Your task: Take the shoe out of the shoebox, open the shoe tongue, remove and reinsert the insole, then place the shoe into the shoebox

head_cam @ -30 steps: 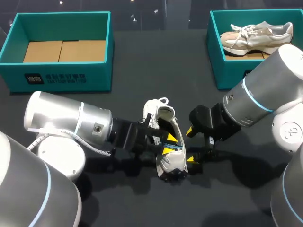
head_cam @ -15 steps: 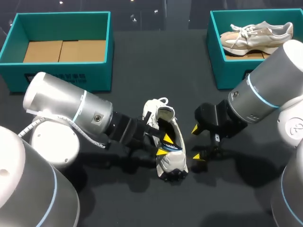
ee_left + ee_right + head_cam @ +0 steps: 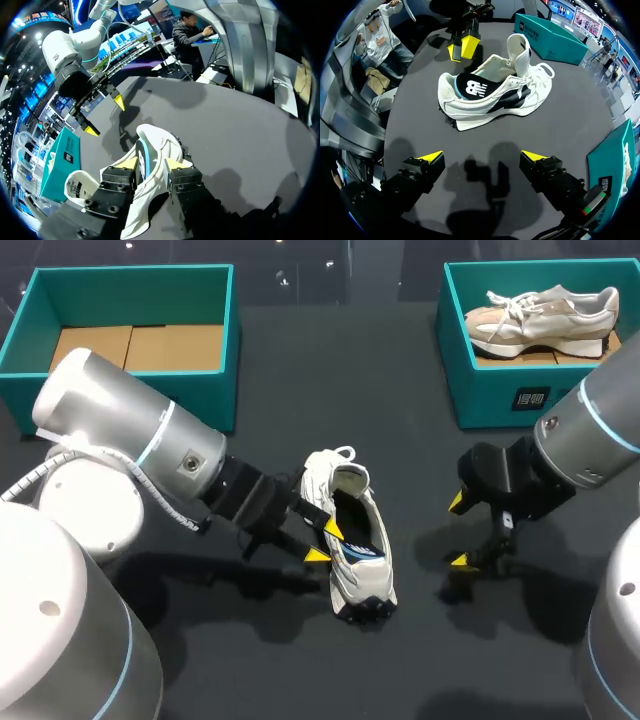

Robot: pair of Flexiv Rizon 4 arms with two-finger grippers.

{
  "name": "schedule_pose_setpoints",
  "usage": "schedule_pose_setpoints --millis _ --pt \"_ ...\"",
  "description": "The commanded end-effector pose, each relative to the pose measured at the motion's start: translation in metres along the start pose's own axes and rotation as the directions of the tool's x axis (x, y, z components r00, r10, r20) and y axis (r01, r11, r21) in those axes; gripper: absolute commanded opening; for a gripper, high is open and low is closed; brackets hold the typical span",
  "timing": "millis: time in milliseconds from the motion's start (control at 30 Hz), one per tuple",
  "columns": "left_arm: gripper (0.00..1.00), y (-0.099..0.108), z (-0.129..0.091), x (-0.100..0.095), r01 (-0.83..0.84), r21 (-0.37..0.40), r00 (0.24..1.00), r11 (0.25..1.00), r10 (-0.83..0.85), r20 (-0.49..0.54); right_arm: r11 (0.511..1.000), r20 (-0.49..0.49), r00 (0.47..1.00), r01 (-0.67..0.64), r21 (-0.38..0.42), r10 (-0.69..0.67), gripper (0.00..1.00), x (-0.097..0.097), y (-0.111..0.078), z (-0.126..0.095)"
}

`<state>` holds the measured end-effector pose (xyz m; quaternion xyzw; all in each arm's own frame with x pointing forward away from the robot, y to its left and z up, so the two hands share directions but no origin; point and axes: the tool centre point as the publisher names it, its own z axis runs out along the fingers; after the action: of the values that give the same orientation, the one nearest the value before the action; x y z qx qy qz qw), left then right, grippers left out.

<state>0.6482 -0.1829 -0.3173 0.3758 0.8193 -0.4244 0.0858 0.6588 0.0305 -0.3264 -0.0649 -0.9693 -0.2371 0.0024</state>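
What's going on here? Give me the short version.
A white sneaker with a dark insole lies on the black table between the two arms. The left claw sits at the shoe's side; the right claw hangs open and empty, apart from it. The teal shoebox at left has nothing in it; the teal one at right holds a beige sneaker.

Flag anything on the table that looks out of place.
The black insole lies inside the loose shoe, and the tongue stands pulled up. Nothing looks spilled or damaged.
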Motion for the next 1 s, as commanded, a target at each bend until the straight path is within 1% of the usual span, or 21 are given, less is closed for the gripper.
schedule_pose_setpoints --millis 33,167,233,300,367,400,433,467,500,567,633,833,1000 --pt "0.31 0.000 -0.025 0.001 -0.005 0.007 0.998 1.000 0.005 -0.055 1.000 0.007 1.000 0.002 -0.012 -0.002 1.00 0.007 -0.006 -0.016" --pt "0.31 0.000 -0.040 0.000 -0.011 0.034 0.994 0.999 0.015 -0.112 1.000 0.007 1.000 0.002 -0.012 -0.002 1.00 0.007 -0.006 -0.016" --pt "0.29 0.001 -0.047 -0.002 -0.012 0.052 0.990 0.999 0.019 -0.137 1.000 0.007 1.000 0.002 -0.012 -0.002 1.00 0.007 -0.006 -0.016" --pt "0.24 0.001 -0.054 -0.004 -0.013 0.067 0.986 0.998 0.024 -0.166 1.000 0.007 1.000 0.002 -0.012 -0.002 1.00 0.007 -0.006 -0.016" --pt "0.23 0.002 -0.060 -0.005 -0.028 0.061 0.980 0.998 0.040 -0.197 1.000 0.007 1.000 0.002 -0.012 -0.002 1.00 0.007 -0.006 -0.016" --pt "0.20 0.003 -0.063 -0.005 -0.042 0.051 0.975 0.998 0.053 -0.216 1.000 0.007 1.000 0.002 -0.012 -0.002 1.00 0.007 -0.006 -0.016" --pt "0.15 0.004 -0.065 -0.005 -0.053 0.044 0.971 0.998 0.062 -0.229 1.000 0.007 1.000 0.002 -0.012 -0.002 1.00 0.007 -0.006 -0.016" --pt "0.09 0.004 -0.068 -0.006 -0.071 0.033 0.967 0.997 0.076 -0.242 1.000 0.007 1.000 0.002 -0.012 -0.002 1.00 0.007 -0.006 -0.016" --pt "0.00 0.004 -0.071 -0.008 -0.093 0.023 0.964 0.995 0.096 -0.248 1.000 0.007 1.000 0.002 -0.012 -0.002 1.00 0.007 -0.006 -0.016" --pt "0.00 0.003 -0.078 -0.012 -0.139 0.006 0.949 0.990 0.135 -0.284 1.000 0.007 1.000 0.002 -0.012 -0.002 1.00 0.007 -0.006 -0.016" --pt "0.00 0.001 -0.086 -0.016 -0.161 0.011 0.940 0.987 0.157 -0.304 1.000 0.007 1.000 0.002 -0.012 -0.002 1.00 0.007 -0.006 -0.016" --pt "0.00 0.001 -0.086 -0.016 -0.161 0.011 0.940 0.987 0.157 -0.304 1.000 0.007 1.000 0.002 -0.012 -0.002 1.00 0.007 -0.006 -0.016" --pt "0.00 0.001 -0.086 -0.016 -0.161 0.011 0.940 0.987 0.157 -0.304 0.999 0.040 0.999 -0.036 -0.003 0.036 1.00 0.009 -0.025 -0.037"
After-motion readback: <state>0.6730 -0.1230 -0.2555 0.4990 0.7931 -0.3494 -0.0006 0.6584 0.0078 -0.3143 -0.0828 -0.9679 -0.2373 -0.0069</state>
